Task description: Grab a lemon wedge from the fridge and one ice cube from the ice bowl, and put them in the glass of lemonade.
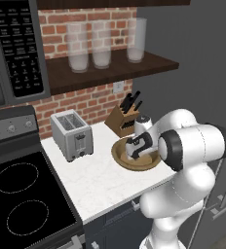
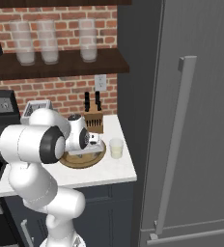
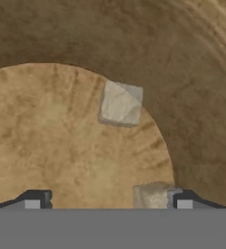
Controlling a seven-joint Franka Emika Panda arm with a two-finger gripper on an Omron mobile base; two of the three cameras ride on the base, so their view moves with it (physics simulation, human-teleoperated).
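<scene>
Hand view: second ice cube (image 3: pixel 151 195) half cut off.

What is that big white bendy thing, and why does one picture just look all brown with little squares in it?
The white bendy thing is a robot arm. At its end is a gripper, a hand with two fingers. Two pictures come from cameras behind the arm, one on its left and one on its right, so they show the same kitchen counter from two sides. On the counter stand a toaster, a knife block, a wooden bowl and a small glass of lemonade. The tall grey fridge beside it is closed. The brown picture comes from a camera on the robot's hand, looking straight down into the bowl. The little squares are ice cubes: one in the middle, another by the right fingertip. The fingers are spread apart and hold nothing yet.
</scene>
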